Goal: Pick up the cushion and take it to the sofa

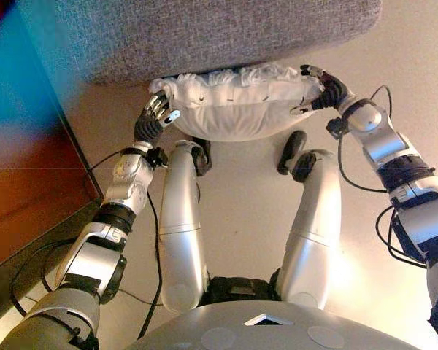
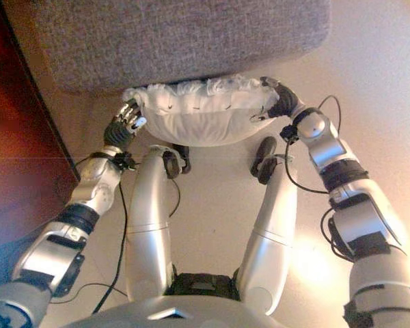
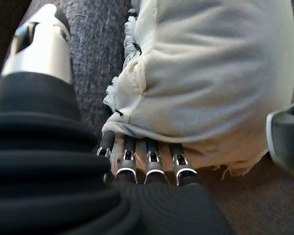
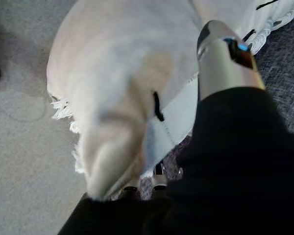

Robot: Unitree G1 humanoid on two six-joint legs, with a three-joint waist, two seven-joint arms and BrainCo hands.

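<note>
Between the two robot hands, one white cushion [image 1: 237, 106] is held up at the front edge of the sofa [image 1: 204, 33]. The left robot hand [image 1: 155, 117] is curled round the cushion's left end, with the fingers [image 3: 137, 154] tucked under the fringed seam and the thumb raised apart from them beside the grey fabric. The right robot hand [image 1: 323, 89] is clamped on the cushion's right end; in its wrist view the thumb is pressed over the cloth, while most of the fingers are hidden under the bulging cover and only two dark tips can be made out.

The cushion's far edge is touching or overlapping the sofa's front edge; whether it rests on the seat cannot be told. Its near side bulges down over pale floor [image 1: 248, 197]. Open floor is seen to the right of the cushion and past the sofa's rounded right corner. On the left, a dark reddish-brown panel [image 1: 29, 189] stands close beside the left arm, and only a narrow strip of floor is left between it and the sofa.

One sofa is seen, cut off at the top, so its back is out of view. The panel is cut off at the left edge, and what it belongs to cannot be made out.
</note>
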